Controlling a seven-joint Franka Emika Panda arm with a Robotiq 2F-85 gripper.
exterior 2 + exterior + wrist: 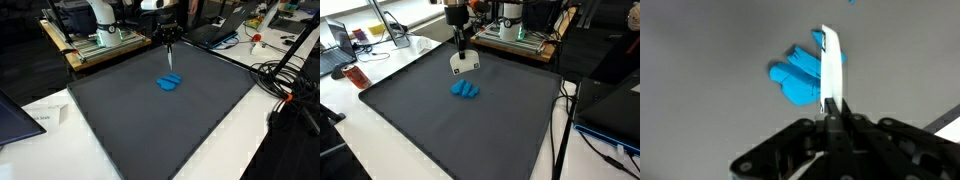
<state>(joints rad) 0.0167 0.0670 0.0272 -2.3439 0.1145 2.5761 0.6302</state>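
Slipping looks like the main danger: the jaws are clenched on only the top edge of a thin flat white card-like plate [465, 62], which hangs straight down below them. Such a narrow pinch on a smooth, stiff sheet could let it swivel or drop onto the dark grey mat [440, 130] that covers the bench [365, 125]. A second risk, to my eye, is the plate's lower edge meeting the cut-up bright blue dough-like lump [466, 89] that lies on the mat just below it. Pressed there, the sheet could twist in the grip or shove the lump aside. The plate [170, 58] is in the air over the far middle of the mat and appears clear of the blue lump [169, 82], though the gap is too small to judge well. Seen broadside it is a pale rounded rectangle. Seen edge-on in the wrist view, the plate [830, 60] narrows to a slim white strip crossing in front of the blue lump [795, 75], whose pieces read like stubby fingers.
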